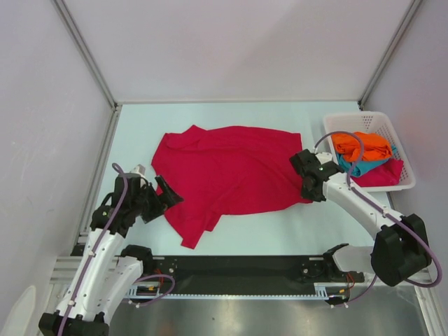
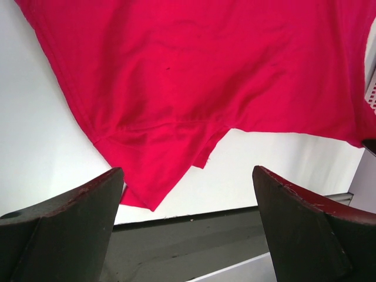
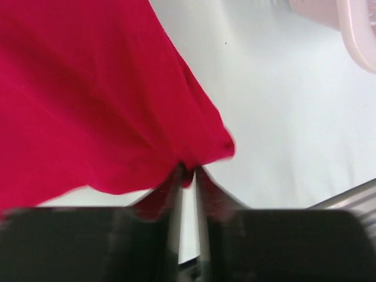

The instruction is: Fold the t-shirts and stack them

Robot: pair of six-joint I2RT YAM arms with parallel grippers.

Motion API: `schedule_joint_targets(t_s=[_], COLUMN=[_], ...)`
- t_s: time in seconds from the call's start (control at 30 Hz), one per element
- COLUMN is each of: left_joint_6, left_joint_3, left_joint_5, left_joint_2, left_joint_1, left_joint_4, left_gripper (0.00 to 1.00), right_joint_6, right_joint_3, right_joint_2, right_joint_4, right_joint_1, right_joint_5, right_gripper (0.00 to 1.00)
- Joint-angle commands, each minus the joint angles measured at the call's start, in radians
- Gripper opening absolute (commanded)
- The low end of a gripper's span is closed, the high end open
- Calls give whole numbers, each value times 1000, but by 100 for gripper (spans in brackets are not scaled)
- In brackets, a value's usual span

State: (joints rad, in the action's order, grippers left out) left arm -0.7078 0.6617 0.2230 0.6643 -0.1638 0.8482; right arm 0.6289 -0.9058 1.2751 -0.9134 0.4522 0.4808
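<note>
Claws: L claw (image 2: pixel 187 176) wide open, R claw (image 3: pixel 188 171) pinching 1 red tee (image 1: pixel 227 171); basket (image 1: pixel 357 117) holds 3 more.

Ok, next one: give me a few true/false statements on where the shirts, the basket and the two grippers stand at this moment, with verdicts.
1. The red t-shirt lies spread on the table, outside the basket. True.
2. The left gripper is clamped on the red t-shirt. False: its jaws stand wide open with nothing between them, just short of the shirt's near-left corner.
3. The white basket sits at the table's right side and holds an orange shirt and a teal shirt. True.
4. The right gripper is reaching into the basket. False: it is at the red t-shirt's right edge, jaws nearly together on a pinch of cloth.
</note>
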Motion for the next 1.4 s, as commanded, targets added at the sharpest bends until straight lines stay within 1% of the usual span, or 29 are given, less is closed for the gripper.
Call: schedule_joint_targets(t_s=[0.0, 0.2, 0.23, 0.3, 0.37, 0.4, 0.43, 0.47, 0.5, 0.53, 0.57, 0.6, 0.63, 0.67, 0.7, 0.73, 0.77, 0.8, 0.83, 0.87, 0.9, 0.97, 1.0, 1.17, 1.37], left_joint_6=[22, 30, 34, 37, 37, 37, 41, 45, 66, 82, 102, 166, 195, 218, 264, 284, 301, 330, 338, 344, 358, 367, 369, 338, 271], left_joint_3=[1, 29, 35, 55, 91, 111, 137, 204, 246, 294, 399, 459, 589, 655, 714, 819, 866, 912, 958, 1036, 1070, 1146, 1164, 1185, 1191], left_joint_5=[30, 30, 32, 30, 30, 29, 30, 18, 9, -3, -13, -28, -37, -54, -86, -93, -94, -99, -105, -106, -106, -119, -128, -123, -114], left_joint_2=[-23, -14, 1, 29, 96, 166, 210, 256, 361, 418, 476, 598, 660, 719, 821, 868, 911, 993, 1032, 1070, 1139, 1196, 1240, 1321, 1406], left_joint_1=[23, 27, 27, 29, 38, 41, 44, 46, 46, 46, 47, 47, 49, 52, 55, 61, 73, 79, 87, 98, 102, 112, 116, 155, 161], left_joint_4=[-1, 9, 0, -18, -70, -93, -133, -152, -162, -167, -166, -164, -135, -115, -106, -98, -100, -100, -86, -78, -74, -49, -44, -52, -89], left_gripper=[96, 97, 97, 97, 98, 98, 98, 98, 98, 98, 98, 98, 98, 99, 99, 100, 99, 99, 99, 99, 100, 100, 99, 100, 95], right_joint_6=[40, 46, 42, 11, -14, -29, -49, -60, -75, -99, -116, -132, -144, -161, -167, -175, -184, -189, -195, -199, -207, -207, -204, -201, -204], right_joint_3=[-51, -74, -82, -114, -143, -184, -214, -250, -310, -347, -382, -413, -489, -528, -569, -635, -671, -698, -738, -751, -758, -769, -771, -774, -837], right_joint_2=[41, 93, 101, 133, 167, 188, 249, 277, 312, 372, 407, 437, 469, 537, 567, 602, 651, 676, 694, 707, 731, 748, 760, 793, 860], right_joint_4=[-44, -4, 13, 50, 86, 122, 133, 145, 168, 179, 189, 211, 214, 214, 215, 217, 215, 212, 215, 220, 234, 249, 260, 291, 291], right_joint_1=[11, 43, 45, 46, 43, 33, 25, 19, -1, -10, -26, -50, -67, -84, -95, -122, -133, -141, -156, -164, -171, -197, -207, -253, -287], right_joint_5=[16, -2, -4, 1, 21, 16, -2, -10, -21, -40, -51, -60, -85, -102, -116, -142, -156, -166, -185, -191, -199, -223, -232, -281, -306], right_gripper=[25, 28, 32, 34, 37, 37, 37, 37, 38, 38, 38, 38, 38, 38, 38, 38, 39, 41, 43, 46, 47, 50, 50, 50, 50])
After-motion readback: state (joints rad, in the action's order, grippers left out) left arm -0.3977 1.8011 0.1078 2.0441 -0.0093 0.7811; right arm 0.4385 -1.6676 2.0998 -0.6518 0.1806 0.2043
